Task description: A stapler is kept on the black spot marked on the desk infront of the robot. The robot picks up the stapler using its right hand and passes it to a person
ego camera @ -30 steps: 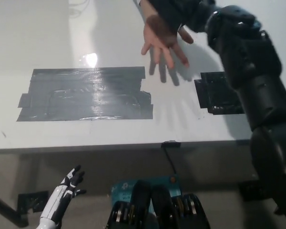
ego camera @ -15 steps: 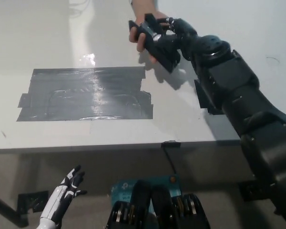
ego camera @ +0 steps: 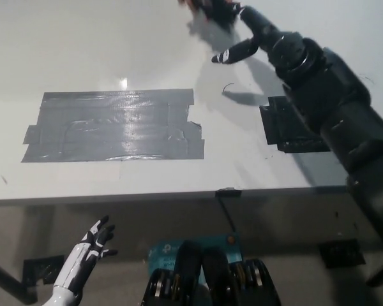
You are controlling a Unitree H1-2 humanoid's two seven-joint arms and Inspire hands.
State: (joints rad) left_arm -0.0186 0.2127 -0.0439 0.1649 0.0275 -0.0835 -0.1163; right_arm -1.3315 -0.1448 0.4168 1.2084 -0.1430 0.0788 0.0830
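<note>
The white glossy desk [ego camera: 83,51] fills most of the view. On it lies a large rectangle of grey tape [ego camera: 112,124], and to the right a smaller black tape square [ego camera: 287,127], partly covered by the black right arm [ego camera: 332,108]. This arm reaches over the desk toward the top of the picture. The black right hand [ego camera: 246,35] is at the top of the picture, fingers apart, holding nothing. Just above it, at the top edge, a person's hand [ego camera: 207,6] holds a dark object, maybe the stapler; it is too cut off to tell. The white left hand [ego camera: 92,239] rests low at the left, below the desk edge, fingers spread.
</note>
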